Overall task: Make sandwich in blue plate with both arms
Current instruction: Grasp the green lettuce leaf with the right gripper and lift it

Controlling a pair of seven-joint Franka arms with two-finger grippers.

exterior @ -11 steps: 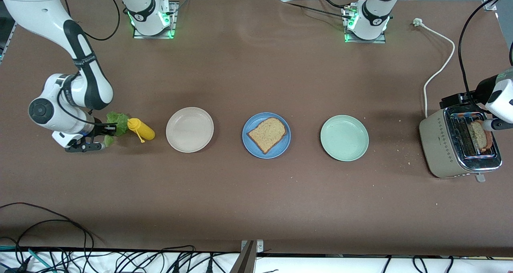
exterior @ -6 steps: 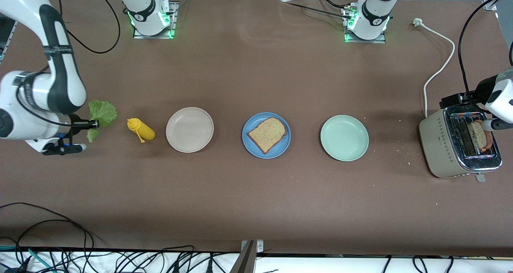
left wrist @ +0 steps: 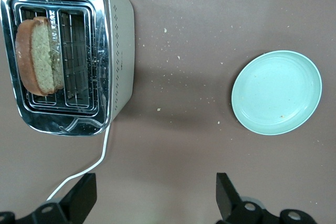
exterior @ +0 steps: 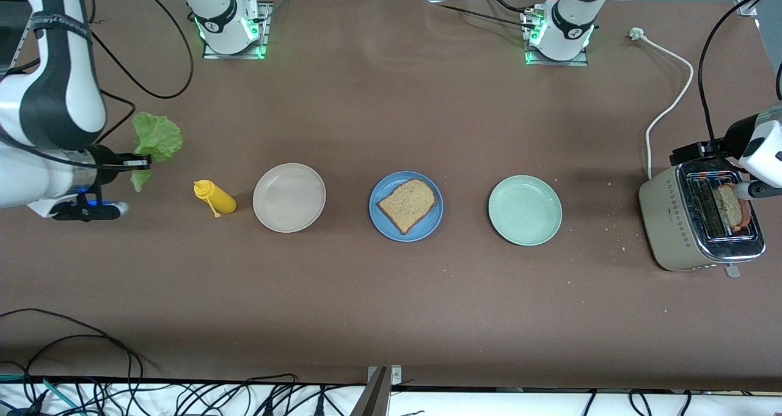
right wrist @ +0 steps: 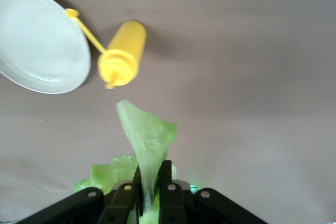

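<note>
Right gripper (exterior: 142,161) is up in the air over bare table at the right arm's end, jaws pinched tight on a lettuce leaf (exterior: 156,141). In the right wrist view the leaf (right wrist: 147,145) is hanging out from between the fingertips (right wrist: 167,174), with the rest of it bunched by the gripper (right wrist: 148,179) body.

Yellow squeeze bottle (exterior: 215,198) is lying on its side on the table, cap dangling on its strap, just beside the beige plate (exterior: 289,197) on the side toward the right arm's end. Same bottle (right wrist: 122,53) and plate (right wrist: 39,43) are showing in the right wrist view, close together but not touching.

Blue plate (exterior: 406,206) is sitting mid-table between the beige plate and the pale green plate (exterior: 525,210). One bread slice (exterior: 407,204) is lying flat on it. No lettuce on it yet.

Left gripper (left wrist: 152,195) is hovering over the table by the toaster (exterior: 699,223), jaws spread wide, holding nothing. Its wrist and black gripper body are showing in the front view. A second slice (left wrist: 35,56) is standing in one toaster (left wrist: 71,56) slot, the other slot bare. Green plate (left wrist: 276,92) is well apart from the toaster. Toaster's white cord (exterior: 669,98) is running toward the left arm's base, plug lying loose on the table.
</note>
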